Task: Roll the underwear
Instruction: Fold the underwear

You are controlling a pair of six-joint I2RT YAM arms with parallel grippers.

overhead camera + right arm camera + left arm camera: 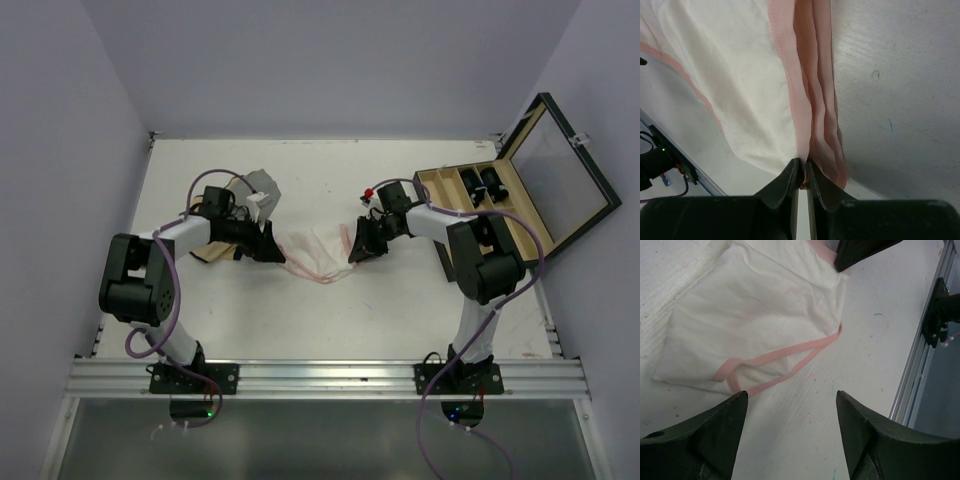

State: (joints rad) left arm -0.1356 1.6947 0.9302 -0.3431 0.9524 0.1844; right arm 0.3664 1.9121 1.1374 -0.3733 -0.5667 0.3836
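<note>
Underwear [318,255] is lying flat on the white table [300,330], in the middle between the two arms. The right gripper [802,167] is pinching the folded pink trim [812,100] at the right edge of the garment, with its fingers pressed together on the fabric. The left gripper [790,402] is hovering at the left edge with its fingers spread wide, one finger just beside the cloth. A wooden box [470,205] is standing open behind the right arm.

No readable text, labels or numbers.
</note>
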